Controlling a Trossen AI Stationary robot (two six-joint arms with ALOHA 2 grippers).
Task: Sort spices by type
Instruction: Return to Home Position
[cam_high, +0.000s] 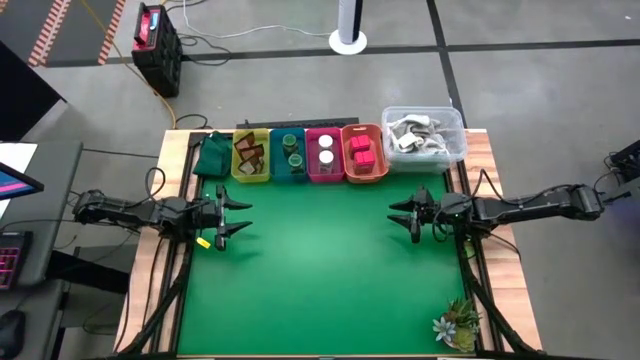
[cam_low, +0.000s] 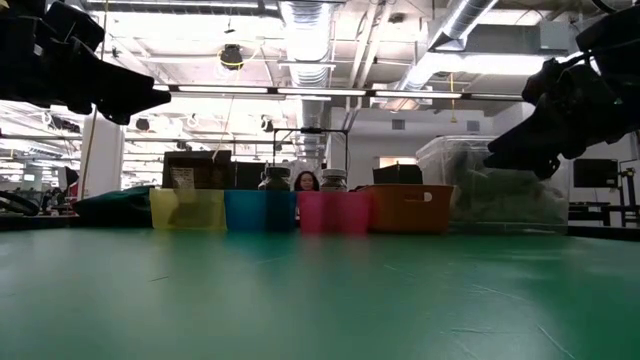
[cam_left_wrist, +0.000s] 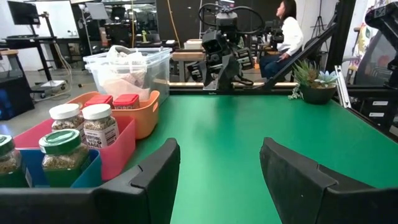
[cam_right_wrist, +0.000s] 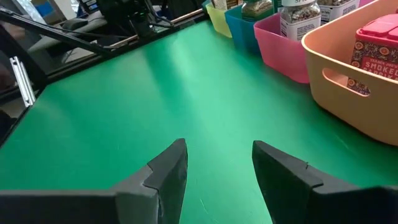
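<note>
Four small bins stand in a row at the table's far edge. The yellow bin (cam_high: 250, 157) holds brown packets (cam_high: 249, 153). The blue bin (cam_high: 290, 156) holds dark green-lidded jars (cam_left_wrist: 60, 141). White-capped jars (cam_left_wrist: 98, 124) stand in the pink bin (cam_high: 325, 155), and red blocks (cam_high: 362, 151) sit in the orange bin (cam_high: 365, 154). My left gripper (cam_high: 236, 215) hovers open over the mat's left side, below the bins. My right gripper (cam_high: 402, 214) hovers open over the mat's right side. Neither touches anything.
A clear plastic tub (cam_high: 425, 135) of grey-white pieces stands right of the orange bin. A dark green cloth (cam_high: 211, 153) lies left of the yellow bin. A small spiky plant (cam_high: 458, 322) sits at the near right corner. The green mat (cam_high: 320, 270) is bare between the grippers.
</note>
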